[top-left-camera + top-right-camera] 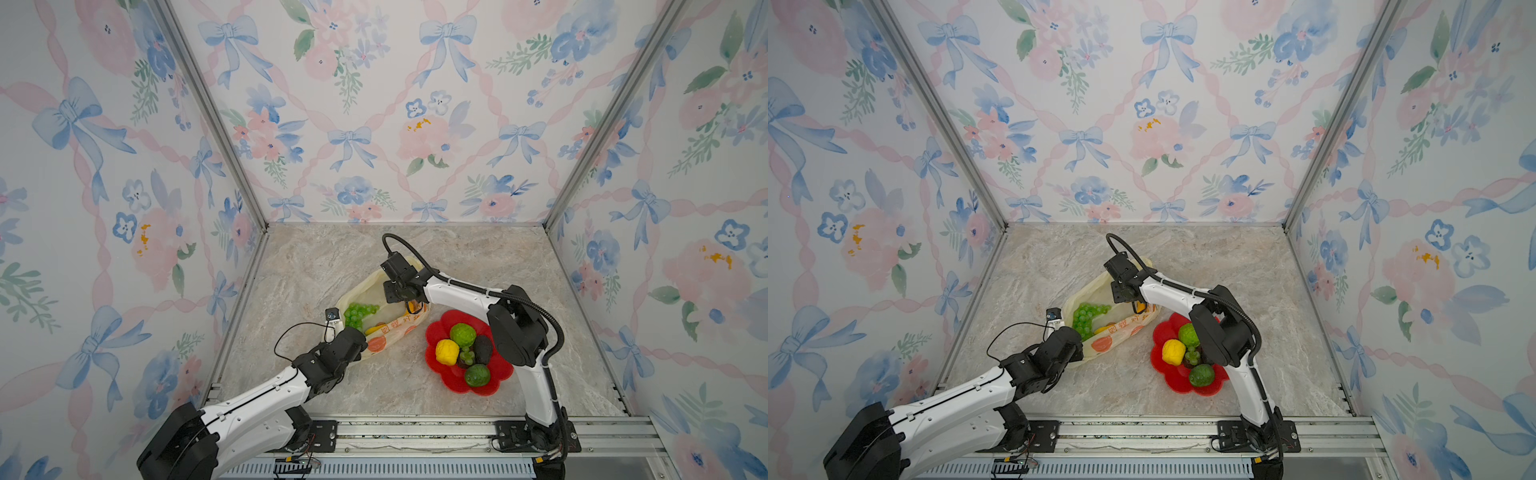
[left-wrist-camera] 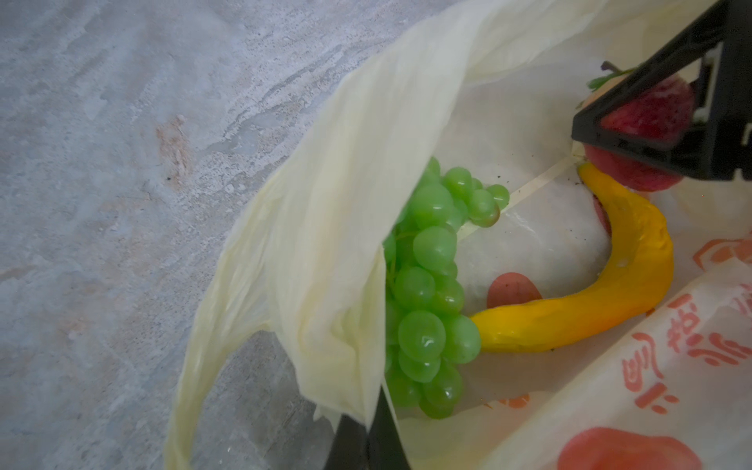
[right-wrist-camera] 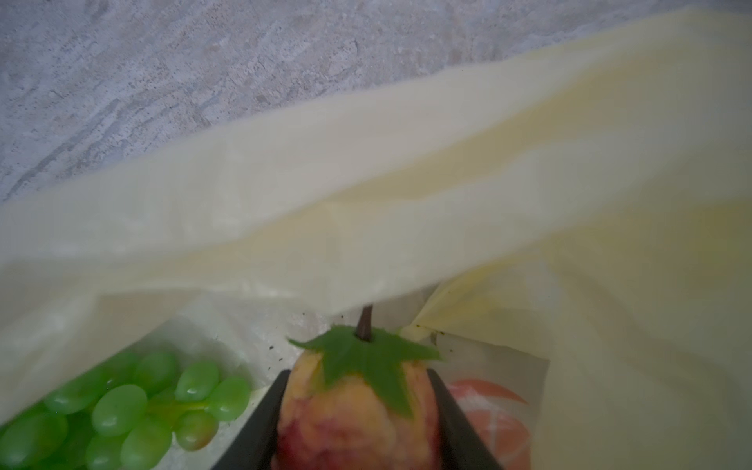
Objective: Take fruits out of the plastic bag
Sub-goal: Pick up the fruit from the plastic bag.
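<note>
In both top views the plastic bag (image 1: pixel 388 328) lies on the table (image 1: pixel 316 266) just beside a red plate (image 1: pixel 434 332). The left gripper (image 1: pixel 360 338) meets the bag's near edge, and the right gripper (image 1: pixel 412 306) reaches down into its far end. A bunch of grapes (image 1: pixel 358 312) and a banana (image 1: pixel 373 330) show inside. The plate already carries a green citrus (image 1: pixel 462 333), a yellow citrus (image 1: pixel 446 352), an avocado (image 1: pixel 483 349), a lime (image 1: pixel 477 375) and a small grape sprig (image 1: pixel 467 356).

In the left wrist view the left gripper's fingers (image 2: pixel 366 439) are clenched on a fold of the bag's rim, lifting it so the mouth gapes. The banana curves from the grapes to a strawberry (image 2: pixel 651 118), its tip touching the berry, which sits between the right gripper's black fingers.

In the right wrist view the jaws stand on either side of the strawberry, pressed against its flanks. It is grasped but not yet out of the bag. Its stem pokes up under a drooping flap of plastic.

The step in hand looks like lifting the strawberry out. It calls for a slow rise along the line of the open mouth, so the stem and leaf slide past the flap rather than snag it. The left grip should hold firm so the bag does not follow. The berry is rounded and may slip, so the squeeze should not ease before a bare part of the plate is reached. The banana may get dragged along.
</note>
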Motion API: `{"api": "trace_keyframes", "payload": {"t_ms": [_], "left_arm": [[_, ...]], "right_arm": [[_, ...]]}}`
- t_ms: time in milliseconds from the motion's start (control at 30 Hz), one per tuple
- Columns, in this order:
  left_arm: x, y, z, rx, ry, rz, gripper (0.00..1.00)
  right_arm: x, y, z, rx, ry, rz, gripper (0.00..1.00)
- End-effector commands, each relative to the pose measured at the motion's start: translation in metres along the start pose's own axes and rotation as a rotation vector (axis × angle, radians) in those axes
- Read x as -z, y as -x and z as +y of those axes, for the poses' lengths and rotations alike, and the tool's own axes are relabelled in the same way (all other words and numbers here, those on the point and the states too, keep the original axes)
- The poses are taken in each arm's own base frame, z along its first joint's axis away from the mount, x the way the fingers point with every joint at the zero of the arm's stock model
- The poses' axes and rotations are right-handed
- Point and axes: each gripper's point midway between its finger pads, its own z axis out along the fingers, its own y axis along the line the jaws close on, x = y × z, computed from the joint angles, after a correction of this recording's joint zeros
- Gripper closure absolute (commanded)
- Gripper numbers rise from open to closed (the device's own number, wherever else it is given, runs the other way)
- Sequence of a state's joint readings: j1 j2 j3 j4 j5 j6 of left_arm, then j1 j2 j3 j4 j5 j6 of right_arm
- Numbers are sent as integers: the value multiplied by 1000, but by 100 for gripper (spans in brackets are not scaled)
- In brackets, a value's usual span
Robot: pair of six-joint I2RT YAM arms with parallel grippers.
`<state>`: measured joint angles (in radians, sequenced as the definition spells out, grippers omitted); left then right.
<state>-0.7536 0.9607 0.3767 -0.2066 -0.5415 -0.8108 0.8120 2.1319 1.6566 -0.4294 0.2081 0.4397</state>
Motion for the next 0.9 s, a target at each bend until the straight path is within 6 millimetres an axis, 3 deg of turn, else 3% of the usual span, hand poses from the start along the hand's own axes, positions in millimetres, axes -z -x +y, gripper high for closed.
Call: {"api": "trace_keyframes", "payload": {"t_ms": [0, 533, 867], "left_arm": [[1, 14, -6, -3, -13, -28, 100], [-4, 23, -5, -18, -10, -30, 100], [-9, 21, -5, -32, -16, -14, 100]], "right_arm": [[22, 4, 8, 19, 36, -29, 54], [64, -20, 15, 50, 88, -30, 53], [110, -43, 6, 83, 94, -56, 53]]}}
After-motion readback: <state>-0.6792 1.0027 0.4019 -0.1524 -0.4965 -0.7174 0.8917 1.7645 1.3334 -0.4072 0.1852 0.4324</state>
